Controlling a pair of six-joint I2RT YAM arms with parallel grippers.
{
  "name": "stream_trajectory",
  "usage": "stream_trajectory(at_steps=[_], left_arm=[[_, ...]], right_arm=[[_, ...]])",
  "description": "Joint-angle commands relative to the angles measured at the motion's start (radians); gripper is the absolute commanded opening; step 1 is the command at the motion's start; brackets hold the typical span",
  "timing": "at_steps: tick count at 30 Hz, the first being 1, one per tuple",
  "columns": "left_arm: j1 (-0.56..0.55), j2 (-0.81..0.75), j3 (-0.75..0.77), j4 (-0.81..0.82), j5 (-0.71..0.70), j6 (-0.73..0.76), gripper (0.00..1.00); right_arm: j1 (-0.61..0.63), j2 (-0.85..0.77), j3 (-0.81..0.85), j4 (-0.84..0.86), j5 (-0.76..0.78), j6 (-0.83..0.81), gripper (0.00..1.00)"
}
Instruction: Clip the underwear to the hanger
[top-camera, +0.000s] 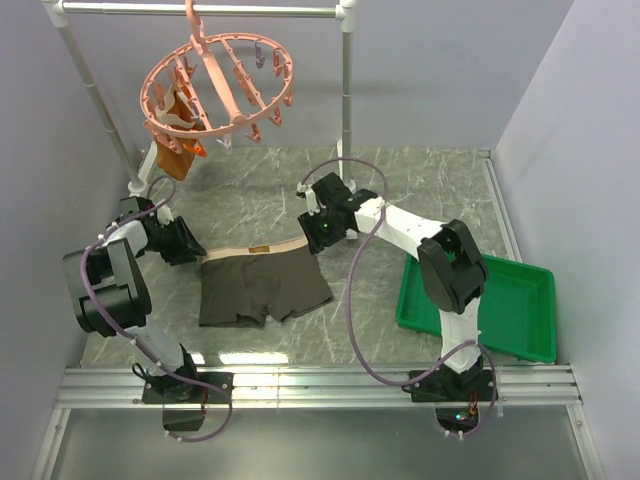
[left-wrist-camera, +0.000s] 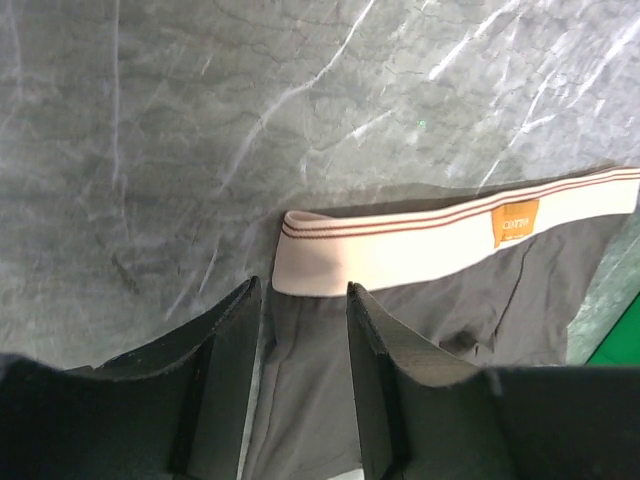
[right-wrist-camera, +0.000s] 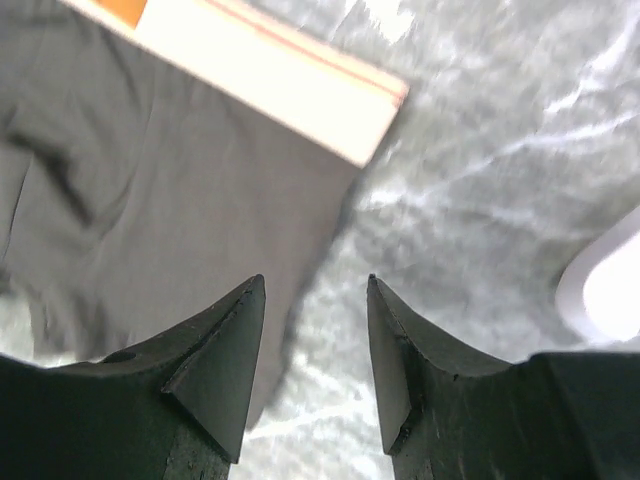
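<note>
The underwear (top-camera: 262, 287) lies flat on the marble table, its tan waistband (top-camera: 255, 250) toward the back. The hanger (top-camera: 215, 85) hangs by its hook from the rack's top bar, well above and behind. My left gripper (top-camera: 192, 245) sits at the waistband's left end. In the left wrist view this gripper (left-wrist-camera: 303, 290) is open, its fingers straddling the dark cloth (left-wrist-camera: 420, 310) just below the waistband (left-wrist-camera: 400, 245). My right gripper (top-camera: 318, 233) is at the waistband's right end. In the right wrist view it (right-wrist-camera: 315, 282) is open over the underwear's (right-wrist-camera: 150, 170) side edge, holding nothing.
An orange-brown garment (top-camera: 180, 140) is clipped to the ring's left side. The white pipe rack (top-camera: 345, 90) stands along the back wall, with one slanted leg (top-camera: 100, 100) at the left. A green tray (top-camera: 500, 300) sits at the right front.
</note>
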Motion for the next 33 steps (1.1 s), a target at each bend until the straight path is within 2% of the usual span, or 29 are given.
stream_trajectory(at_steps=[1,10,18,20,23,24,26,27,29,33], left_arm=[[-0.014,0.02,-0.002,0.051,-0.004,0.017,0.46],[-0.035,0.046,-0.031,0.103,-0.007,-0.001,0.46],[-0.047,0.061,-0.033,0.134,-0.014,-0.018,0.43],[-0.051,0.064,-0.034,0.14,-0.014,-0.021,0.4],[-0.057,0.072,-0.037,0.138,-0.017,-0.018,0.28],[-0.057,0.075,-0.041,0.14,-0.017,-0.018,0.22],[-0.058,0.072,-0.042,0.14,-0.021,-0.017,0.14],[-0.057,0.064,-0.039,0.131,-0.023,-0.012,0.08],[-0.054,0.043,-0.036,0.123,-0.033,-0.003,0.01],[-0.038,-0.084,-0.033,0.111,-0.04,0.042,0.0]], right_arm=[[0.009,0.035,0.066,0.059,0.056,0.024,0.53],[0.006,0.118,0.153,0.049,0.122,0.036,0.56],[-0.022,0.22,0.224,0.018,-0.002,0.082,0.53],[-0.033,0.236,0.23,0.018,-0.035,0.093,0.49],[-0.046,0.241,0.227,0.021,-0.078,0.101,0.38],[-0.048,0.238,0.222,0.025,-0.084,0.102,0.27],[-0.053,0.223,0.207,0.035,-0.102,0.104,0.14],[-0.054,0.218,0.205,0.029,-0.104,0.104,0.02],[-0.056,0.185,0.184,0.029,-0.121,0.105,0.0],[-0.065,0.077,0.081,0.073,-0.107,0.105,0.0]])
